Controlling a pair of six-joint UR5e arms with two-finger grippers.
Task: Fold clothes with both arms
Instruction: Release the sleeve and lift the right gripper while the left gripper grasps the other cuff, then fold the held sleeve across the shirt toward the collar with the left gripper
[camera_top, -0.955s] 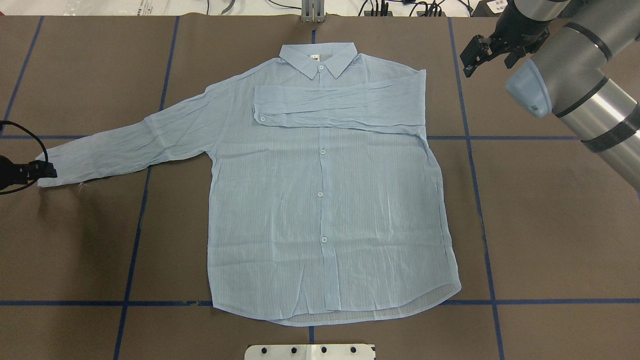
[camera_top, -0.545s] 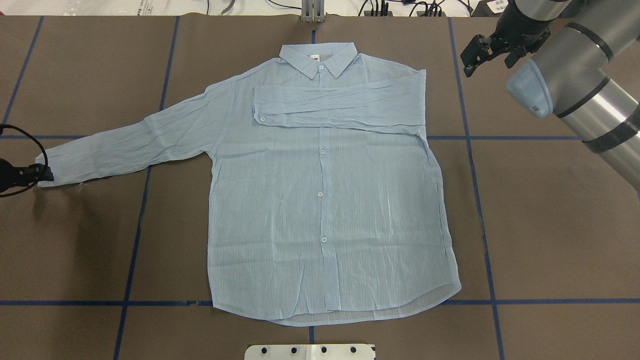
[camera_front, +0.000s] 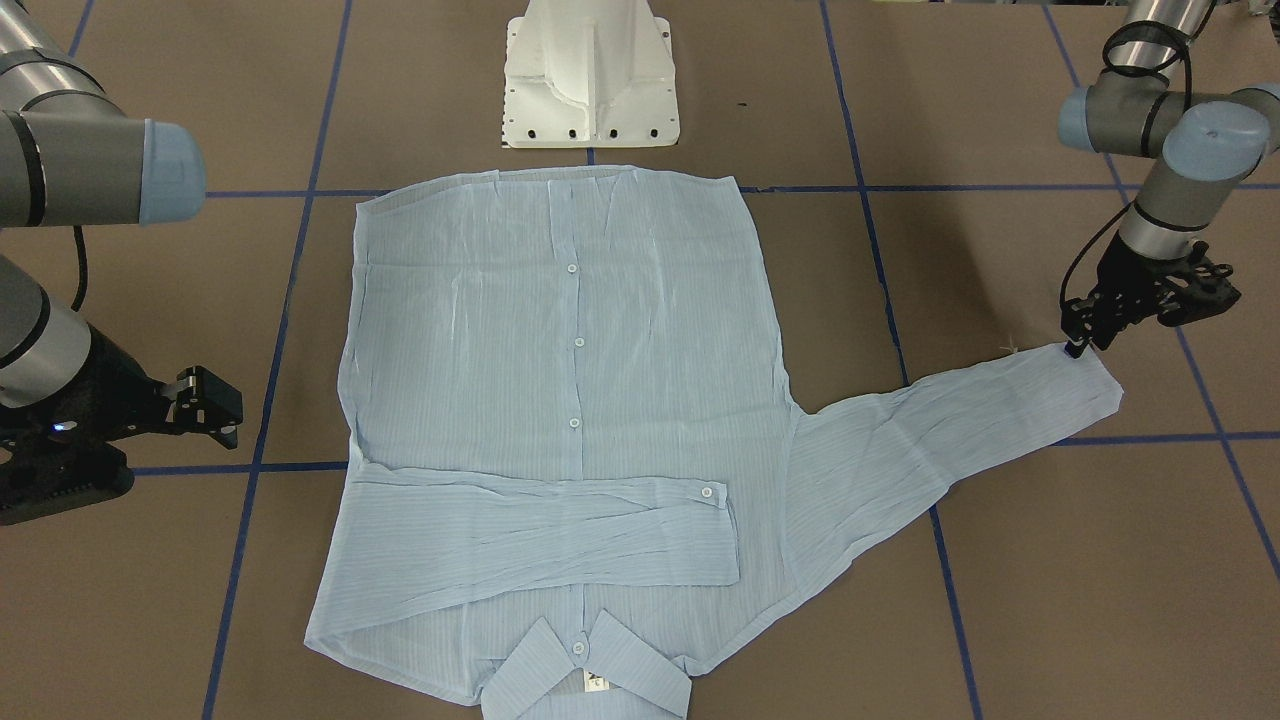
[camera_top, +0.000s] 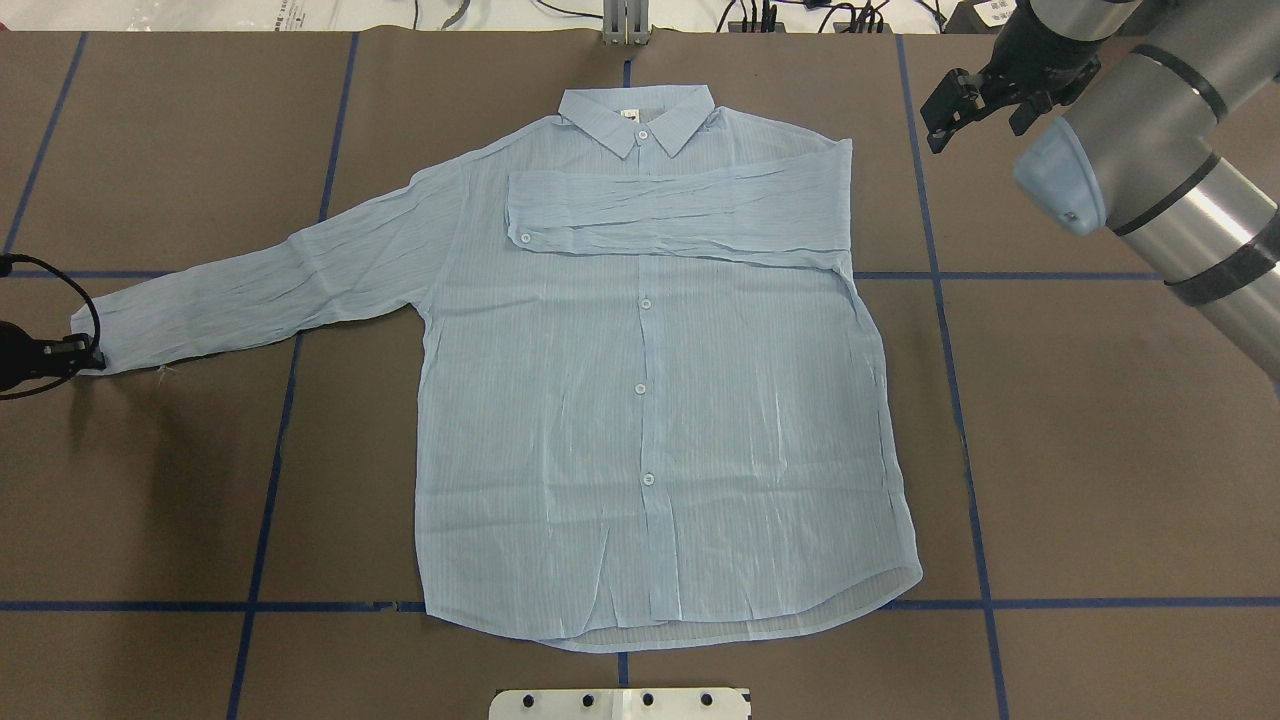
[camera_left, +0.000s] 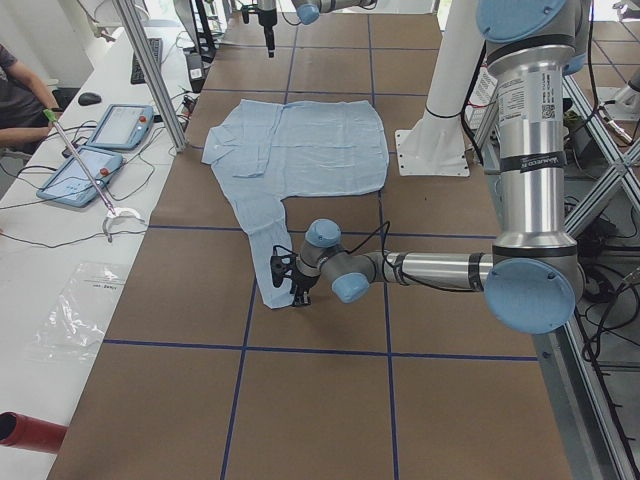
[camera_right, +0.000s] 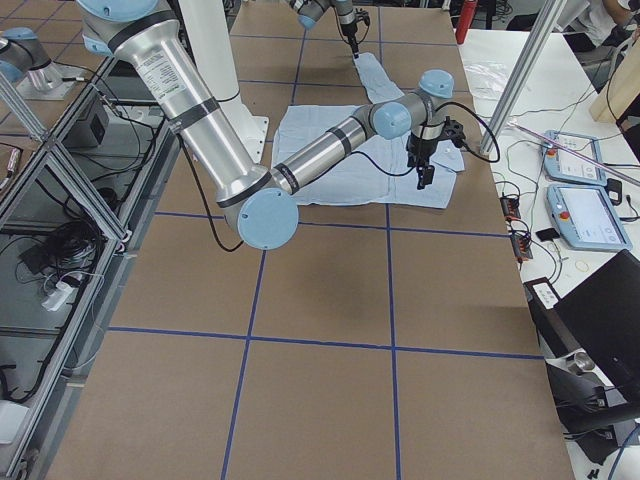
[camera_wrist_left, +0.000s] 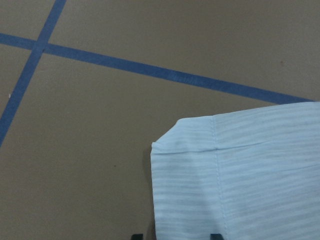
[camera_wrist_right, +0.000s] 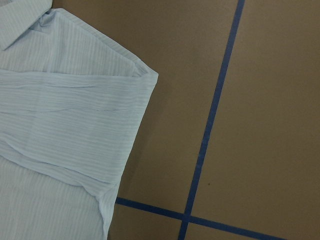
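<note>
Left gripper (camera_top: 92, 353) straddled the cuff (camera_top: 96, 330) edge of the shirt (camera_top: 640, 400), far left, narrowly open. Right gripper (camera_top: 978, 112) hung wide apart over table (camera_top: 1080, 450), upper right.

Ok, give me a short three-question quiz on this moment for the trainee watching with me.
1. True or false: both sleeves of the shirt lie folded across its chest.
2. The left gripper is at the shirt's: A) collar B) outstretched sleeve cuff C) hem.
3. Which gripper hangs beside the shirt, touching no cloth?
Key: 1 false, only one sleeve is folded across. 2 B. 3 the right gripper.
</note>
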